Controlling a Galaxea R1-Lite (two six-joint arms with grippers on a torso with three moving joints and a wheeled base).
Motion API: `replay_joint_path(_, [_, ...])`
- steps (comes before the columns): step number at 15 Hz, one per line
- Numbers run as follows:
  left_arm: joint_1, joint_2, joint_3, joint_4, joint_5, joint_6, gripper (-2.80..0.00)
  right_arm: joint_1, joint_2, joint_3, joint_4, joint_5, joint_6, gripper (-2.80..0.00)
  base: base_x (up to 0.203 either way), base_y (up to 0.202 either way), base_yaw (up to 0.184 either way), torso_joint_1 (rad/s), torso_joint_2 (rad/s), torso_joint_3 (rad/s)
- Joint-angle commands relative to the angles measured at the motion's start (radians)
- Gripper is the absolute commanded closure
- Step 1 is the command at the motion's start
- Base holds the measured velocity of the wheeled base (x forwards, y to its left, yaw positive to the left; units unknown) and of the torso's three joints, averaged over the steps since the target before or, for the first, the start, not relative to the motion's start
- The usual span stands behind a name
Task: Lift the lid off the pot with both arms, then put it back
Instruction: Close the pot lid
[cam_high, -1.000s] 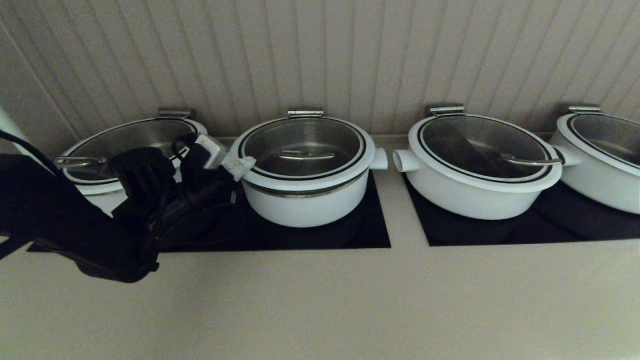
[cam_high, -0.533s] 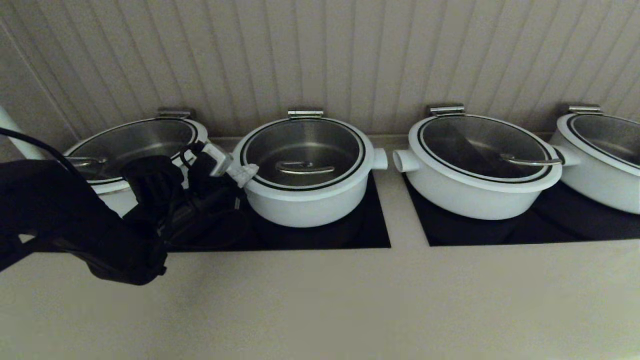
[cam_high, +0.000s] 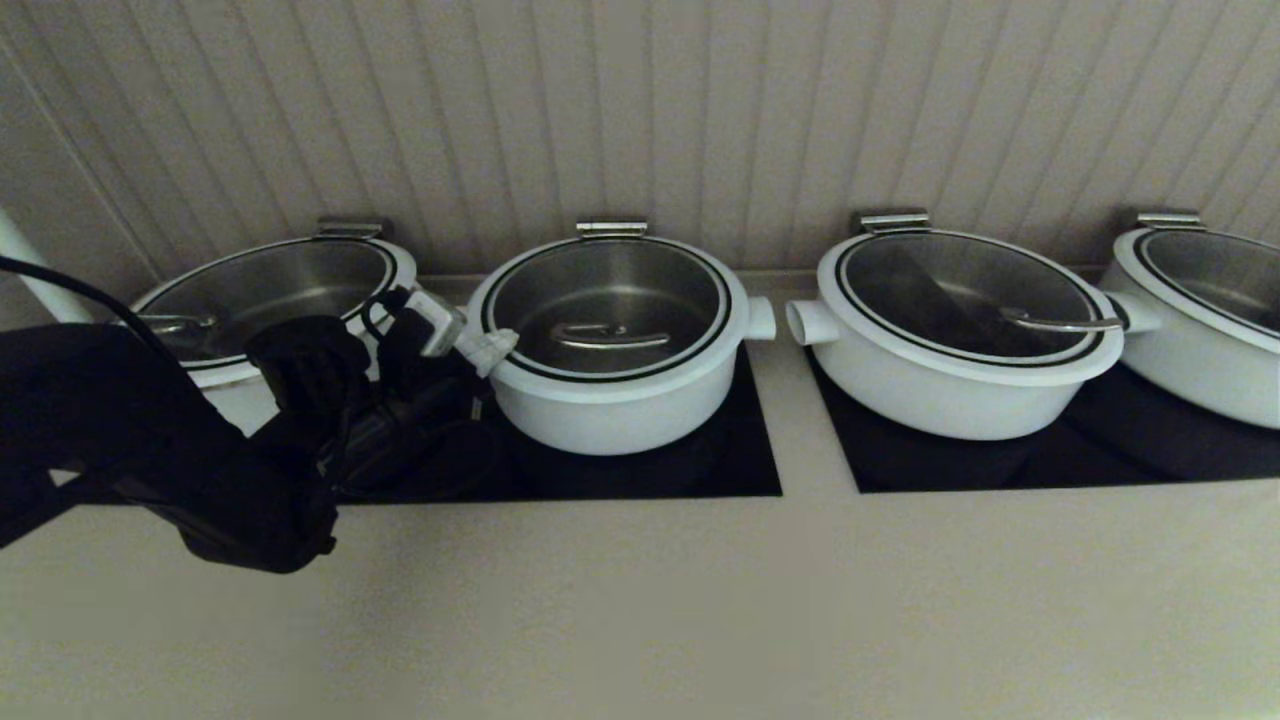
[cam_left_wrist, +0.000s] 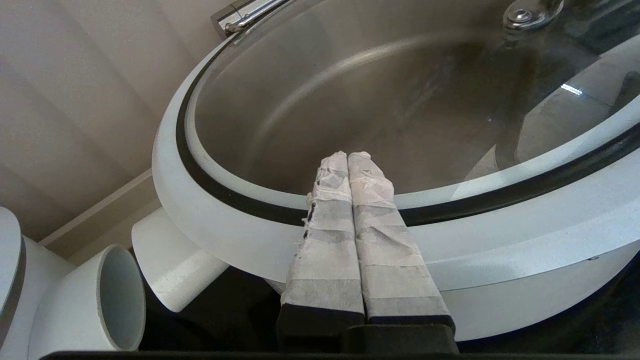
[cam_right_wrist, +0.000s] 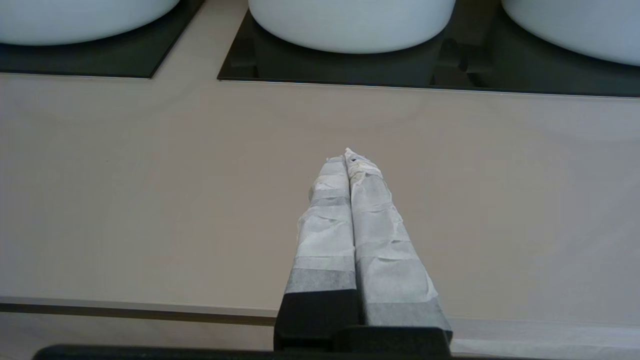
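- The glass lid (cam_high: 608, 308) sat flat on the deep white pot (cam_high: 612, 400), second from the left in the row on the black cooktop panel (cam_high: 745, 470).
- The left gripper (cam_high: 488, 348) rested at the lid's left rim, its taped fingers (cam_left_wrist: 350, 220) pressed together, grasping nothing.
- The right gripper (cam_right_wrist: 348, 159) hung over the beige counter (cam_right_wrist: 150, 190), fingers likewise clenched and empty.

No text, label, brand, number or sign could be read on anything in these views.
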Motion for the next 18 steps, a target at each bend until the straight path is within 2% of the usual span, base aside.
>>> replay_joint_path(1, [0.000, 0.008, 0.001, -0.007, -0.002, 0.002, 0.00, 0.000, 0.000, 0.000, -0.001, 0.001, -0.001, 0.00, 0.000, 0.000, 0.000, 0.000, 0.00, 0.000])
replay_joint_path(13, [0.002, -0.112, 0.021, -0.019, 0.005, -0.005, 0.00, 0.000, 0.000, 0.000, 0.001, 0.001, -0.001, 0.00, 0.000, 0.000, 0.000, 0.000, 0.00, 0.000])
replay_joint_path(18, [0.002, -0.235, 0.146, -0.041, 0.005, -0.006, 0.00, 0.000, 0.002, 0.000, 0.001, 0.001, 0.000, 0.00, 0.000, 0.000, 0.000, 0.000, 0.00, 0.000])
